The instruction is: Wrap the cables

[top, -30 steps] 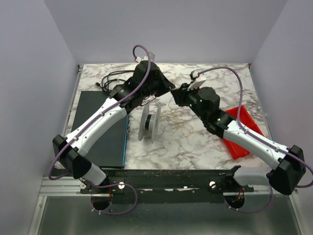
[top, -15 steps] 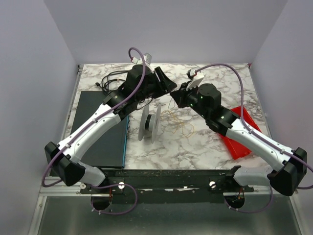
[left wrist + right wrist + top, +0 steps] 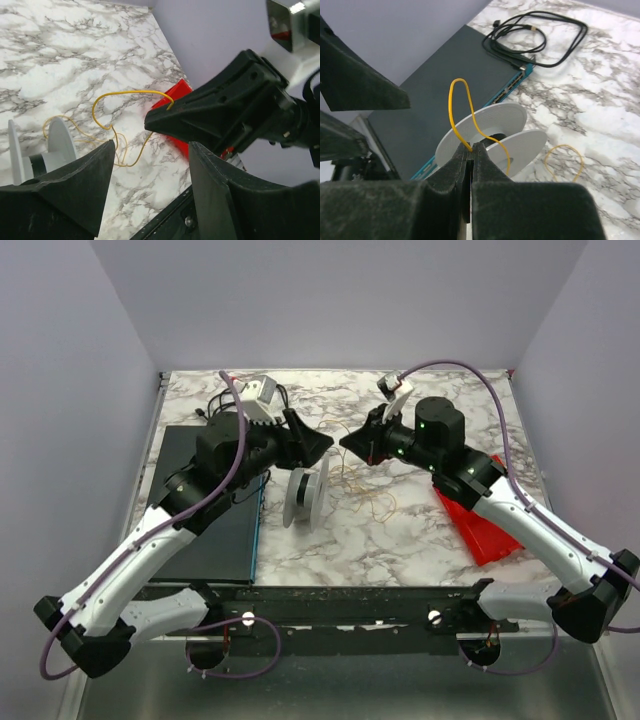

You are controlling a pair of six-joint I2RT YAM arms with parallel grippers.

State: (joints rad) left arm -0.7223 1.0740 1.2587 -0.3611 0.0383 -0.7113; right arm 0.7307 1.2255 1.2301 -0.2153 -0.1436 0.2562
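Observation:
The cable is a thin yellow wire [image 3: 454, 92]. My right gripper [image 3: 471, 148] is shut on it, and a short loop stands up from the closed tips. From there the wire runs down to the white spool [image 3: 492, 125], with slack strands on the marble [image 3: 372, 502]. In the left wrist view the right gripper [image 3: 150, 122] holds the wire [image 3: 125, 93] in the air. My left gripper [image 3: 150, 192] is open with nothing between its fingers. It faces the right gripper [image 3: 347, 440] tip to tip above the spool [image 3: 305, 495], with a small gap between them.
A black mat [image 3: 205, 505] lies left of the spool. A coiled black cord [image 3: 540, 37] sits at the back left. A red tray [image 3: 482, 525] lies under the right arm. The table's front rail [image 3: 350, 602] runs between the arm bases.
My left gripper has opened, let go of the wire and drawn back to the left. The right gripper has shut on the wire and shifted slightly toward the front.

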